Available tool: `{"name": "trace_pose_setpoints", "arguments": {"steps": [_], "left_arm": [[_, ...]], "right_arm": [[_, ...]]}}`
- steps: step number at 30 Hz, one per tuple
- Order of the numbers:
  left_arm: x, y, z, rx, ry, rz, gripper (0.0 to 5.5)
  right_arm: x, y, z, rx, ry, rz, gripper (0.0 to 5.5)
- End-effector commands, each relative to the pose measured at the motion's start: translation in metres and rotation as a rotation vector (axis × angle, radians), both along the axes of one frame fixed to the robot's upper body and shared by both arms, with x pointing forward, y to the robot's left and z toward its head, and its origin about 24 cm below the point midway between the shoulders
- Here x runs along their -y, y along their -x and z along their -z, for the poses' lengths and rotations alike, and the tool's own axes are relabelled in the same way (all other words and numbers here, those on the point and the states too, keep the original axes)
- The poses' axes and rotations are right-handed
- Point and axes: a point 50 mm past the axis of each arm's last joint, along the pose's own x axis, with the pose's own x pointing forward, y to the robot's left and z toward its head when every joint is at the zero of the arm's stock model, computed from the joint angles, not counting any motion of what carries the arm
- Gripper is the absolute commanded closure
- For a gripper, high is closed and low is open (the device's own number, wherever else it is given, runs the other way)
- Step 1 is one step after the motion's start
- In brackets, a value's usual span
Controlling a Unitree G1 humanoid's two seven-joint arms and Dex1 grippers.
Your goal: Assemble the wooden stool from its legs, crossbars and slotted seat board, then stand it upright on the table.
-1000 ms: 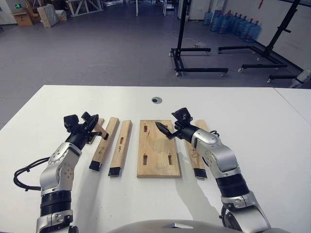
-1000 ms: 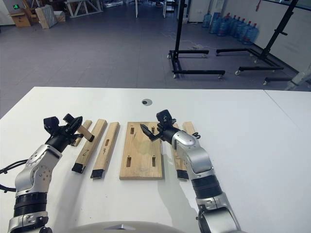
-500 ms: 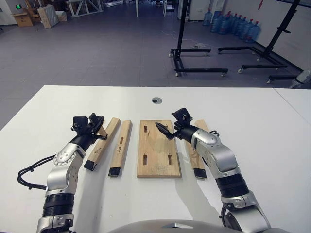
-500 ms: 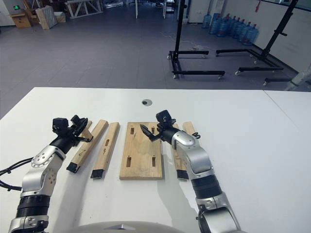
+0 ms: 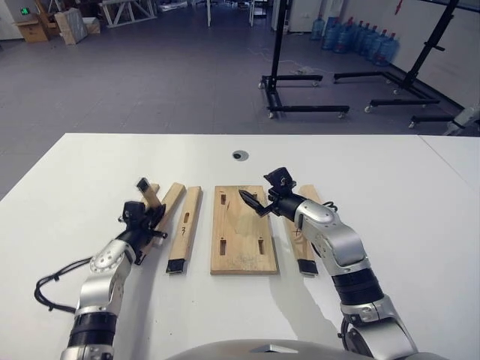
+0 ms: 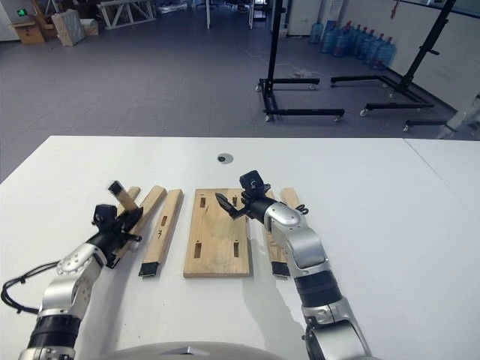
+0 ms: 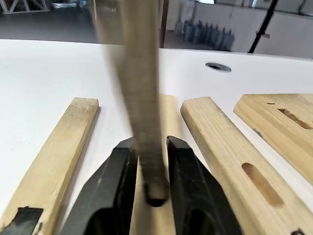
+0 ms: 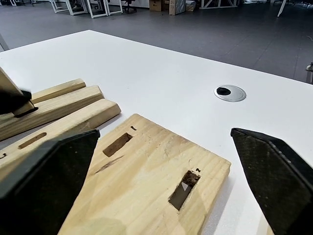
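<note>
The slotted seat board [image 5: 244,238] lies flat at the table's middle. My left gripper [image 5: 147,219] sits low at its left, opening around a wooden bar [image 5: 145,196] whose black-tipped end tilts up. In the left wrist view its fingers [image 7: 116,182] are loosening around that bar [image 7: 141,78]. A leg [image 5: 171,199] lies partly under this gripper and a slotted leg [image 5: 185,225] lies beside it. My right gripper [image 5: 253,202] hovers open over the board's far end, its fingers [image 8: 45,182] spread wide above the slots [image 8: 184,186]. More legs [image 5: 303,238] lie right of the board.
A round cable hole [image 5: 240,155] is set in the white table [image 5: 390,187] beyond the board. A black cable [image 5: 49,286] loops near my left arm. Black metal stands [image 5: 307,105] are on the floor past the far edge.
My left gripper has come back toward me and lower, sliding down its bar, whose black tip still points up. The leg next to it was nudged. The right arm has stayed put.
</note>
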Motion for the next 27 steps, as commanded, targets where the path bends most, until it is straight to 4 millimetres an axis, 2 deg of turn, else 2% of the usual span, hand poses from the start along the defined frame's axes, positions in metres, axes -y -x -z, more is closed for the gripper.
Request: {"name": "trace_pose_setpoints", "arguments": {"steps": [1, 6, 9, 11, 15, 19, 23, 27], "left_arm": [[-0.001, -0.005, -0.005, 0.006, -0.001, -0.005, 3.92], [0.001, -0.012, -0.022, 0.062, -0.008, -0.003, 3.3], [0.003, -0.022, -0.061, 0.178, -0.016, -0.004, 2.82], [0.008, -0.026, -0.094, 0.259, -0.027, 0.02, 2.82], [0.012, -0.028, -0.146, 0.358, -0.066, 0.022, 2.82], [-0.002, -0.038, -0.19, 0.414, -0.045, -0.06, 2.82], [-0.032, -0.053, -0.206, 0.361, 0.067, -0.161, 2.82], [-0.034, -0.061, -0.207, 0.333, 0.102, -0.141, 2.82]], "right_arm": [[-0.001, -0.002, -0.001, 0.001, 0.009, 0.003, 0.55], [0.0, -0.003, -0.001, 0.002, 0.007, 0.012, 0.55], [-0.001, -0.004, -0.002, 0.004, 0.006, 0.014, 0.55], [-0.001, -0.004, -0.002, 0.006, 0.005, 0.016, 0.55], [-0.002, -0.004, -0.002, 0.011, -0.001, 0.019, 0.55], [-0.004, -0.003, -0.002, 0.012, -0.006, 0.016, 0.55], [-0.005, -0.004, -0.002, 0.012, -0.009, 0.016, 0.55], [-0.005, -0.004, -0.002, 0.01, -0.009, 0.014, 0.55]]}}
